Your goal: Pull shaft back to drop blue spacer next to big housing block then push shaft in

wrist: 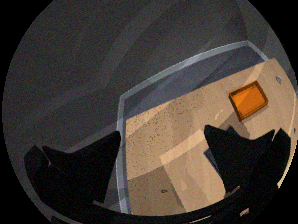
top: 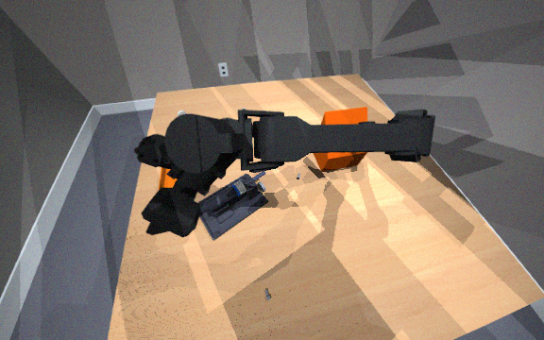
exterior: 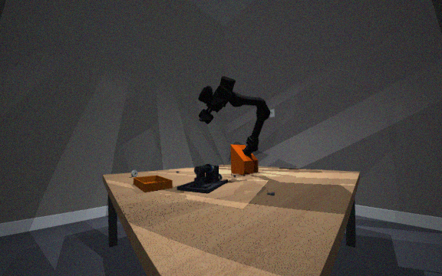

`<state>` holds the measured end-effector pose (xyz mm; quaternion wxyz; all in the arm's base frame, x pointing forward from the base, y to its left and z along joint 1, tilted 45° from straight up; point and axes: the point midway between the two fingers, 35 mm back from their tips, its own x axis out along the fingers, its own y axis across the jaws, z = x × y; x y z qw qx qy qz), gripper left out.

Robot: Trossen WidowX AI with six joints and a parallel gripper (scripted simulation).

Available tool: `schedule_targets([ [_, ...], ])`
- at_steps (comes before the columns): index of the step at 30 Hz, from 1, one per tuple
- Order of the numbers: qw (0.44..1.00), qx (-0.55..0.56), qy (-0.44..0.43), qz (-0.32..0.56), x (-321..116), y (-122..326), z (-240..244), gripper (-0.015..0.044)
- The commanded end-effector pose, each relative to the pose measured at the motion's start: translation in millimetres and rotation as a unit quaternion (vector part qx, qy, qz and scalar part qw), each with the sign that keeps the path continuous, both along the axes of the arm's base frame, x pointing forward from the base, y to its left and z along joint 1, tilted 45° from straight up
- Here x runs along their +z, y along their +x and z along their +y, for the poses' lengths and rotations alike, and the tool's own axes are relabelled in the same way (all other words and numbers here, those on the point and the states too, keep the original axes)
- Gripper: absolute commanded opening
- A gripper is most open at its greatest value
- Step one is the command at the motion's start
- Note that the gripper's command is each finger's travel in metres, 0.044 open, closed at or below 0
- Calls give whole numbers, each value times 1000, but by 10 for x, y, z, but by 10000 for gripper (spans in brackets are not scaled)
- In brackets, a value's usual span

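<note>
The dark fixture plate (top: 248, 208) (exterior: 195, 188) stands on the table, and its corner shows behind the right finger in the wrist view. A thin blue band, seemingly the blue spacer (top: 238, 190), shows beside a pale band on the raised assembly. A dark rod, apparently the shaft's end (top: 259, 176), sticks out toward the arm's base. The housing block is too dark to make out clearly. My gripper (exterior: 204, 105) (wrist: 162, 132) is open and empty, high above the table and beside the fixture, on the tray side.
An orange tray (exterior: 153, 185) (wrist: 249, 100) lies beyond the fixture, mostly hidden by the arm in the top view. The orange arm stand (top: 343, 161) (exterior: 240, 161) is at the back. A small dark part (top: 267, 294) (exterior: 270, 193) (wrist: 164, 191) and a tiny part (top: 298, 177) lie on the table.
</note>
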<state>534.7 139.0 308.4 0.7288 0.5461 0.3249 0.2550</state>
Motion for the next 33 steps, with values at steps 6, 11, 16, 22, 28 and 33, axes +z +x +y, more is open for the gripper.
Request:
schedule_targets([
  [6,970,127,-205,16,-1296,-363,-17,440],
  [11,939,214,-270,13,-1766,-672,-36,440],
  [16,899,310,-309,4,-2157,-1043,-74,440],
  [22,845,428,-320,-19,-2516,-1542,-146,440],
  [28,825,469,-314,-31,-2613,-1731,-176,440],
  [33,825,469,-314,-31,-2613,-1731,-176,440],
])
